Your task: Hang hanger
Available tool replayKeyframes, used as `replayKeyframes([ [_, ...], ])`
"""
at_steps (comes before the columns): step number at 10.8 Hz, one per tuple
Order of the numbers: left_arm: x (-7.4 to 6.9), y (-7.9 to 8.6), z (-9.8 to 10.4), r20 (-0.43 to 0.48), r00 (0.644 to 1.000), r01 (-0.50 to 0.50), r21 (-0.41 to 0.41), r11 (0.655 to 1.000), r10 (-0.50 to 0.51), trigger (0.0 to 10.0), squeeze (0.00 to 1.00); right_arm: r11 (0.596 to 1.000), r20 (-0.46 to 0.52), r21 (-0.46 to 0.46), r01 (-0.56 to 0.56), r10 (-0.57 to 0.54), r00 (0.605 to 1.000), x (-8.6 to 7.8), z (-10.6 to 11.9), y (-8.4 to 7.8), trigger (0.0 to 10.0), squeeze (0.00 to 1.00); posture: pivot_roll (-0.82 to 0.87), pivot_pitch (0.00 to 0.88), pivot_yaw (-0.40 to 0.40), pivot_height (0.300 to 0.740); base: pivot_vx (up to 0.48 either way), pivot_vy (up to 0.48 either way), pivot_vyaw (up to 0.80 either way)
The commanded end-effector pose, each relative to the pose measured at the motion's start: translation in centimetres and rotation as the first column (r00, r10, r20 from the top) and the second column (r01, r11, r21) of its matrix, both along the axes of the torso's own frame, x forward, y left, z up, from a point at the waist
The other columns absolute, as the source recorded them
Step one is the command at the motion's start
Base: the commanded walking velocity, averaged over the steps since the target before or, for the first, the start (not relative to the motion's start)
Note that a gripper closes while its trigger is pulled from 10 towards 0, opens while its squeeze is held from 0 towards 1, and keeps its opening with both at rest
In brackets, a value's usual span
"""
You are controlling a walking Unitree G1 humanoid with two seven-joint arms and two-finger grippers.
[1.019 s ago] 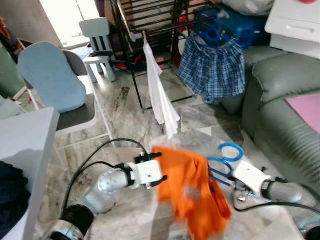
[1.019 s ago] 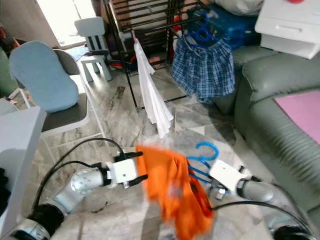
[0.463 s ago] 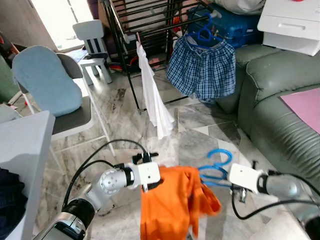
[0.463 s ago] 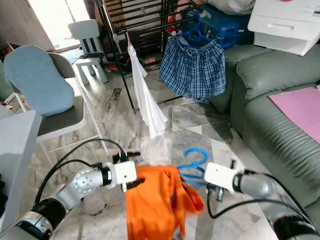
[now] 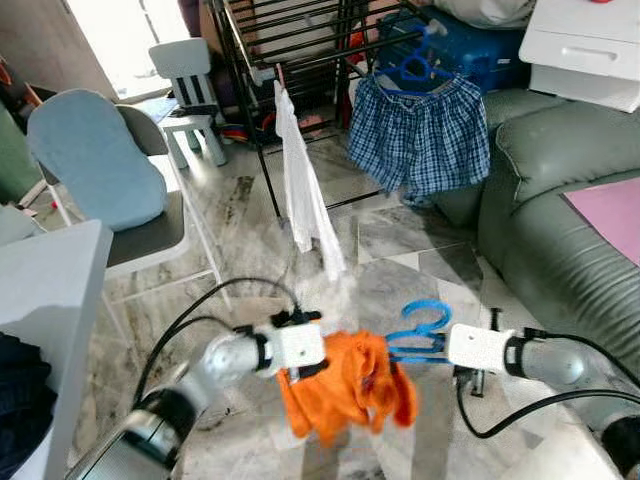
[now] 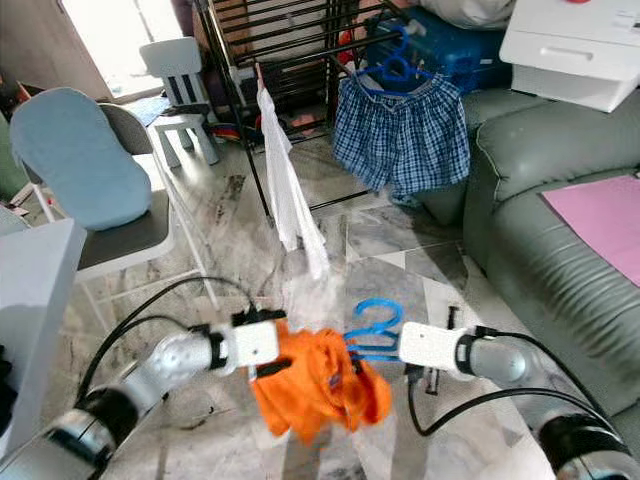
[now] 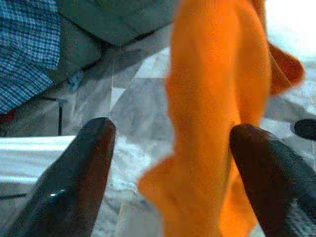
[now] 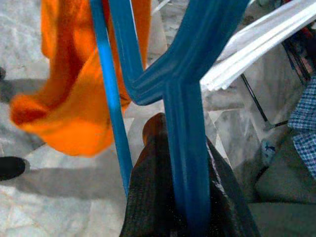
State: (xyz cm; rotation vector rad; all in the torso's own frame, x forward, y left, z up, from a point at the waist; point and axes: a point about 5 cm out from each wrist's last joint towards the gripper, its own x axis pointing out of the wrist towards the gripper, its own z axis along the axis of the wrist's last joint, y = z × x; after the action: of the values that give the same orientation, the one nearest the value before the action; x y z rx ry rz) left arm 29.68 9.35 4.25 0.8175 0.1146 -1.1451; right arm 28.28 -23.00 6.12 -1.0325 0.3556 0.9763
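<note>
Left eye view: right claw (image 5: 440, 347) grips a blue plastic hanger (image 5: 420, 328); crumpled orange cloth (image 5: 348, 385) hangs from it, beside the left claw (image 5: 318, 352).

Left wrist view: left claw fingers (image 7: 74, 177) spread wide, the cloth between them, contact unclear.

Right wrist view: fingers (image 8: 153, 197) clamp the hanger's flat stem.

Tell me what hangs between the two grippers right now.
In the left eye view, an orange garment bunches between the left gripper and the right gripper, draped on the blue hanger that the right gripper clamps.
</note>
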Motion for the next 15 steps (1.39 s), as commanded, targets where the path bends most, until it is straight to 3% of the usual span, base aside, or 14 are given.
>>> replayKeyframes([
  [1, 0.1, 0.5, 0.0, -0.014, 1.000, 0.001, 0.011, 1.000, -0.001, 0.0, 0.00, 0.999, 0.048, 0.009, -0.041, 0.040, 0.998, 0.7, 0.6, 0.9, 10.0, 0.00, -0.25, 0.000, 0.149, 0.740, 0.000, 0.000, 0.00],
  [3, 0.2, 0.0, -0.2, -0.057, 0.998, 0.014, 0.017, 1.000, -0.013, 0.0, 0.00, 0.997, 0.075, -0.002, -0.072, 0.072, 0.995, 1.3, 0.8, 1.9, 10.0, 0.00, -0.25, 0.000, 0.145, 0.740, 0.000, 0.000, 0.00],
  [9, -0.2, 1.0, -1.2, -0.126, 0.992, 0.001, 0.077, 0.997, 0.009, 0.0, 0.00, 0.996, 0.098, -0.018, -0.085, 0.087, 0.991, 1.9, 1.2, 1.8, 10.0, 0.00, -0.26, 0.000, 0.134, 0.740, 0.000, 0.000, 0.00],
  [15, 0.0, 0.9, -1.2, -0.143, 0.990, -0.002, 0.075, 0.997, 0.013, 0.0, 0.00, 0.996, 0.107, -0.021, -0.087, 0.089, 0.990, 2.0, 1.0, 1.9, 10.0, 0.00, -0.26, 0.000, 0.139, 0.740, 0.000, 0.000, 0.00],
])
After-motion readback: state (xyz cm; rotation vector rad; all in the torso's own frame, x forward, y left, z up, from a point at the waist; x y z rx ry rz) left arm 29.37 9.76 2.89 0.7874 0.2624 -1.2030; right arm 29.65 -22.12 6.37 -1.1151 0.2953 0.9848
